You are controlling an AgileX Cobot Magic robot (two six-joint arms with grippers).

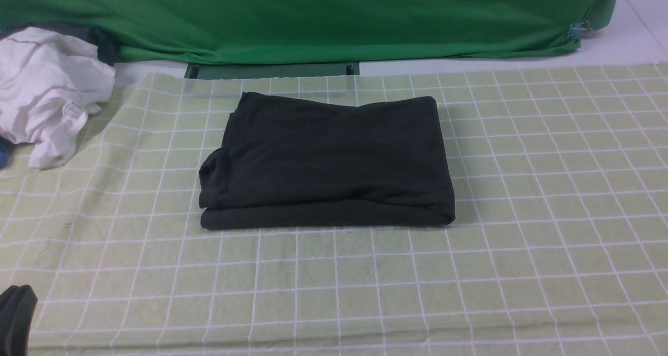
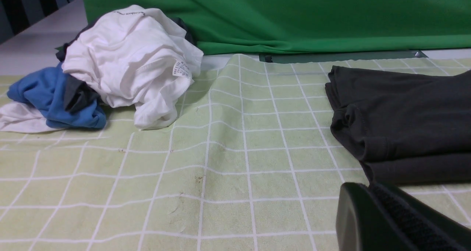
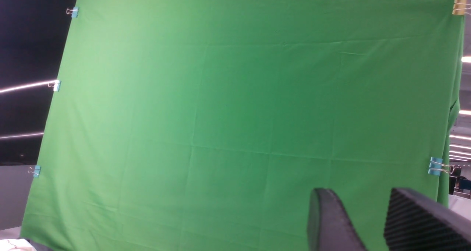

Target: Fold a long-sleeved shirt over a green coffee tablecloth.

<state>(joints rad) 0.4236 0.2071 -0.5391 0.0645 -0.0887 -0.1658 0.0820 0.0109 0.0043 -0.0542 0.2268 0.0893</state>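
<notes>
- The left end effector (image 1: 15, 314) shows only as a dark tip at the lower left corner of the front view, low over the green coffee tablecloth (image 1: 522, 189); in the left wrist view its fingers (image 2: 386, 221) lie pressed together at the lower right with no gap and nothing between them
- The right end effector (image 3: 371, 221) does not appear in the front view; its own wrist view has it raised and pointed at the deep-green backdrop (image 3: 235, 115), two dark fingers at the lower right of the frame standing a moderate way apart, green cloth showing in the gap, nothing held
- The long-sleeved shirt (image 1: 329, 163) lies in the middle of the front view as a compact black rectangle, folded in several layers, with stacked edges along its near side and a rumpled fold at its left end; no print or label shows
- It rests flat on the green coffee tablecloth, pale yellow-green with a grid of thin white lines, which covers most of the tabletop; in the left wrist view the cloth rises in a soft ridge near the upper centre
- At the upper left of the front view sits a crumpled white garment (image 1: 47, 90) with a small tag, well apart from the shirt; the left wrist view shows a blue garment (image 2: 55, 100) bunched against it
- The backdrop hangs across the top of the front view, and clips (image 3: 436, 166) hold its edges in the right wrist view
- Neither end effector touches the shirt
</notes>
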